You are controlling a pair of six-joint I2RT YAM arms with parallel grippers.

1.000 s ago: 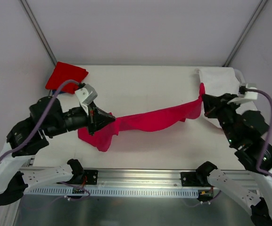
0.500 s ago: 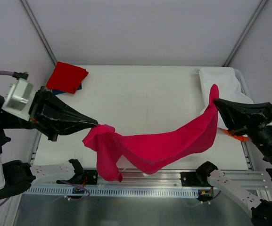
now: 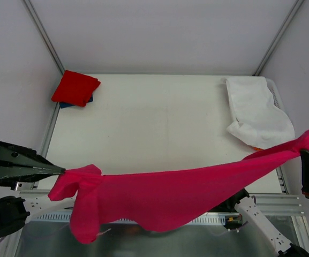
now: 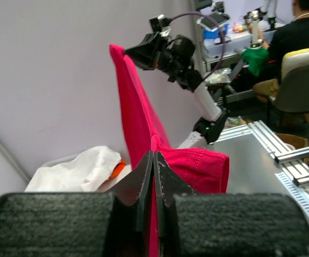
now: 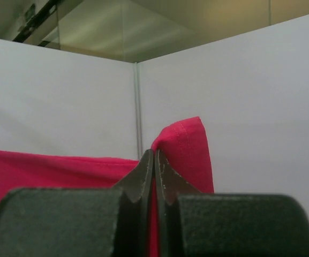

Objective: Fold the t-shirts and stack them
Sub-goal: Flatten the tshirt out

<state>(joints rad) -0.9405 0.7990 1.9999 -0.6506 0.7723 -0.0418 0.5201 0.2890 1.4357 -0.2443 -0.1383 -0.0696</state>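
Observation:
A crimson-pink t-shirt [image 3: 170,195] hangs stretched in the air across the near edge of the table [image 3: 159,123]. My left gripper [image 3: 62,172] is shut on its left end, where a bunch of cloth droops down. My right gripper [image 3: 306,151] is shut on its right corner, higher up. In the left wrist view the fingertips [image 4: 153,155] pinch the pink t-shirt [image 4: 138,112], which runs up to the right arm [image 4: 170,51]. In the right wrist view the shut jaws [image 5: 154,155] hold a hemmed corner [image 5: 189,150]. A folded red t-shirt [image 3: 75,88] lies on a blue one [image 3: 63,105] at the back left.
A crumpled white cloth [image 3: 258,112] with something orange under it lies at the table's right side, also seen in the left wrist view [image 4: 74,168]. Grey walls and metal posts close in the back and sides. The arm bases and rail run under the hanging t-shirt.
Both arms rose and swung out toward the near side, lifting the pink t-shirt off the table and pulling it out wider and tighter. The folded pile did not move.

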